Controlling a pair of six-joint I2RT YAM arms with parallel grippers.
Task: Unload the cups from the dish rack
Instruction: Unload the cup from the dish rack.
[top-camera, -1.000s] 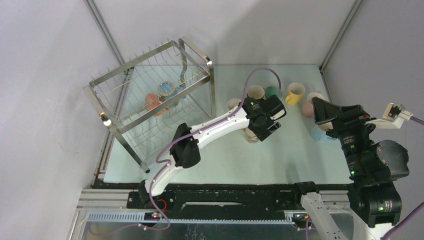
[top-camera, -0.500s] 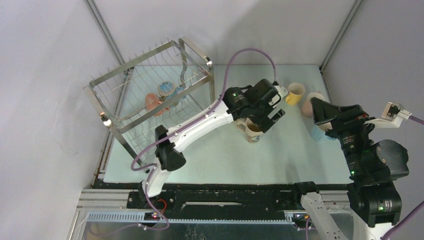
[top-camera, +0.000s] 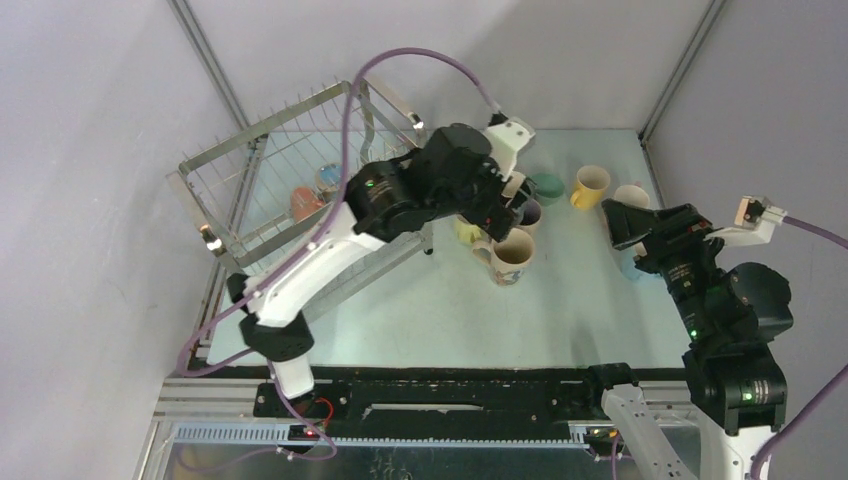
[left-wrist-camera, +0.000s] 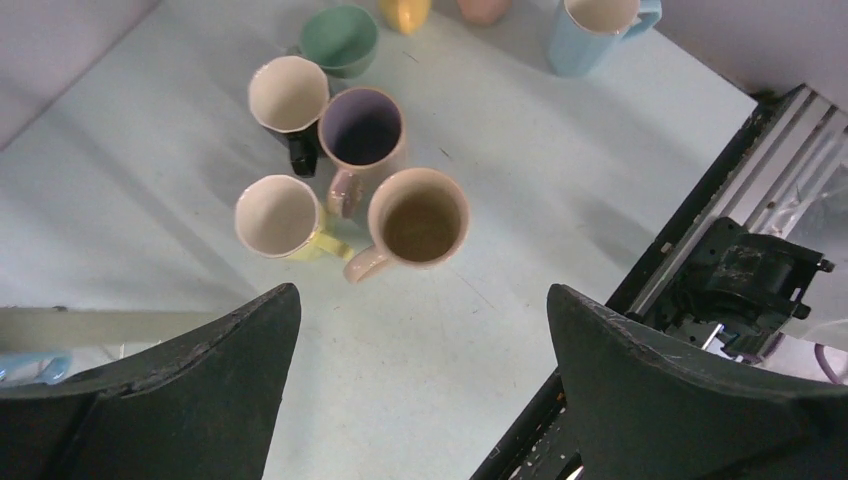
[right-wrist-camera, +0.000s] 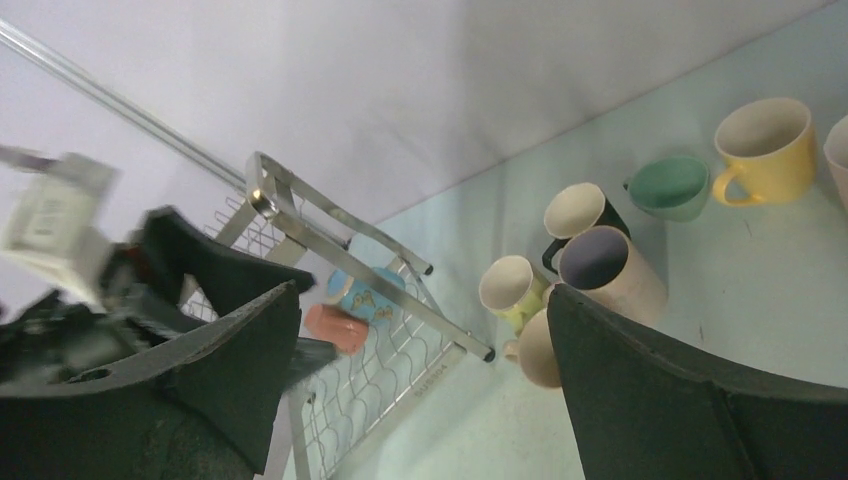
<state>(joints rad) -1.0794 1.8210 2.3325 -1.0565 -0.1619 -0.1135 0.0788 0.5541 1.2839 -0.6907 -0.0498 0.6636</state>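
Observation:
The dish rack (top-camera: 262, 212) stands at the back left; it shows too in the right wrist view (right-wrist-camera: 345, 245). An orange-red cup (top-camera: 305, 205) and a patterned light blue cup (top-camera: 332, 178) lie inside it. My left gripper (left-wrist-camera: 420, 385) is open and empty, high above a cluster of cups on the table: beige (left-wrist-camera: 420, 225), pink (left-wrist-camera: 362, 135), black (left-wrist-camera: 290, 100) and lime-yellow (left-wrist-camera: 277, 217). A green cup (left-wrist-camera: 340, 38) and a light blue cup (left-wrist-camera: 595, 30) stand farther off. My right gripper (right-wrist-camera: 420, 380) is open and empty at the right.
A yellow cup (top-camera: 590, 186) and a pink cup (top-camera: 630, 193) stand at the back right. My left arm's wrist (top-camera: 455, 180) hangs over the rack's right end. The black base rail (top-camera: 450, 385) runs along the table's near edge.
My left gripper has risen off the beige cup and swung back left toward the rack's right end, its cable arching up. The beige cup stays on the table. The right arm shifted slightly.

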